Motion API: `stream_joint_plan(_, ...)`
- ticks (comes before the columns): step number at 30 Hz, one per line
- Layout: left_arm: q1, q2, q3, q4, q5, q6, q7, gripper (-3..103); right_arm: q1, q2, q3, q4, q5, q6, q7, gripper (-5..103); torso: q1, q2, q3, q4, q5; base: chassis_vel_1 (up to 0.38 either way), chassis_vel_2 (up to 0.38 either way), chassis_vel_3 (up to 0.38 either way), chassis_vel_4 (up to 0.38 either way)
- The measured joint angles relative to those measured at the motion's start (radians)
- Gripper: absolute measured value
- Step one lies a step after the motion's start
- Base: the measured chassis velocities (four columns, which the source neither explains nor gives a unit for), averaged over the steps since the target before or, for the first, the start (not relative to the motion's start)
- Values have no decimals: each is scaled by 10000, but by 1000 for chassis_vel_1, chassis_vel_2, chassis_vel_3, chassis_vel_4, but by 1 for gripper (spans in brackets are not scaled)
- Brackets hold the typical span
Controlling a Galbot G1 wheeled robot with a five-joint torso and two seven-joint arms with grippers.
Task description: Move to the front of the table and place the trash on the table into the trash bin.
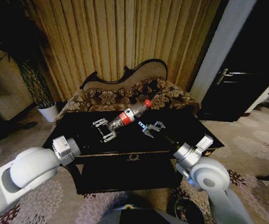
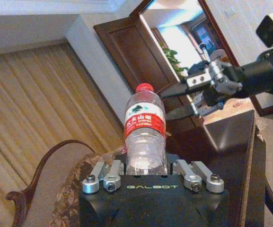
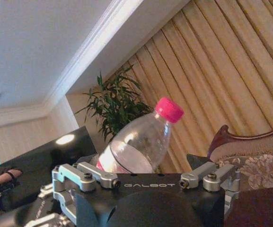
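Note:
A clear plastic bottle (image 1: 127, 115) with a red cap and a red-white label hangs tilted above the black table (image 1: 78, 140), cap toward the sofa. My left gripper (image 1: 105, 130) is shut on its lower end; the left wrist view shows the bottle (image 2: 145, 132) standing up between the jaws. My right gripper (image 1: 151, 128) hovers open just right of the bottle, fingers apart and holding nothing. It shows again in the left wrist view (image 2: 174, 101), close to the cap. In the right wrist view the bottle (image 3: 141, 142) lies just beyond the gripper body. The dark round trash bin (image 1: 189, 211) stands on the carpet near my right arm.
A patterned brown sofa (image 1: 125, 95) stands behind the table against gold curtains. A white plant pot (image 1: 48, 112) sits on the floor at far left. A dark door (image 1: 239, 77) is at the right. Patterned carpet surrounds the table.

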Motion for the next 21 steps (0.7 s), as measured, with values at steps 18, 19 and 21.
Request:
stream_joint_plan(18,-124,920,-185,29,-92,-631,472,37,30,68,-118,-97,-57,-12,-19,100,0,0,0,0,0,0,0,0,0)
stream_joint_plan(19,-124,921,-186,27,-93,-633,477,37,20,70,-96,-92,-54,-9,-19,100,0,0,0,0,0,0,0,0,0)
stream_joint_plan(21,-122,918,-193,23,-96,-635,482,37,-5,75,-58,-89,-52,0,-22,100,0,0,0,0,-1,0,0,0,0)
